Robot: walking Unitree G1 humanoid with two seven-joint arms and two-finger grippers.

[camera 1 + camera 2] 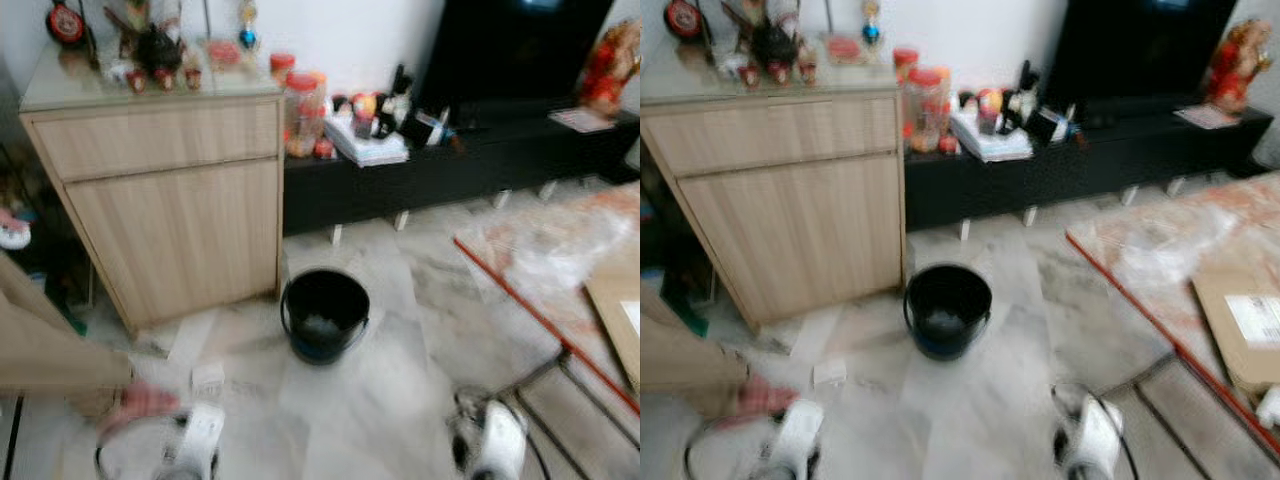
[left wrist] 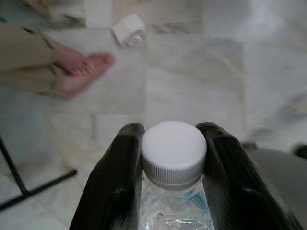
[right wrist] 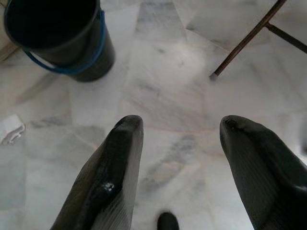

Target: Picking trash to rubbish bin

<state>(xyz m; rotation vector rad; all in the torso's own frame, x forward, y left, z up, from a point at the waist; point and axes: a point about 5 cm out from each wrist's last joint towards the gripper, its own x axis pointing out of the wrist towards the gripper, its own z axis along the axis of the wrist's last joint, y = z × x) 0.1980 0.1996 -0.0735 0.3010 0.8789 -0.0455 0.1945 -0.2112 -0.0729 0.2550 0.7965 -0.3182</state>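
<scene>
1. A pale marble floor [image 1: 400, 330] is stretching across the room, carrying everything below.
2. A light wooden cabinet [image 1: 170, 200] is standing at the left against the wall, with ornaments crowding its top; a long black TV console [image 1: 460, 165] is running beside it to the right, bearing jars and papers.
3. A low table [image 1: 1170, 270] with a red edge is reaching in from the right, with crinkled clear plastic and a cardboard box [image 1: 1245, 325] lying on it.
4. A black rubbish bin [image 1: 324, 313] with a blue handle is sitting on the floor just in front of the cabinet's right corner, upright and open.
5. A person's bare foot [image 2: 79, 72] and beige trouser leg are resting on the floor at the left.
6. The right gripper [image 3: 181, 148] is hovering over bare tiles with its fingers spread wide apart and nothing between them, the bin lying ahead of it.
7. The left gripper [image 2: 173, 158] is clamping a clear plastic bottle [image 2: 175, 211] by the neck, its two fingers pressing either side of the white cap [image 2: 173, 148].
8. A small crumpled white paper [image 1: 207, 379] is lying on the floor left of the bin, near the foot.
</scene>
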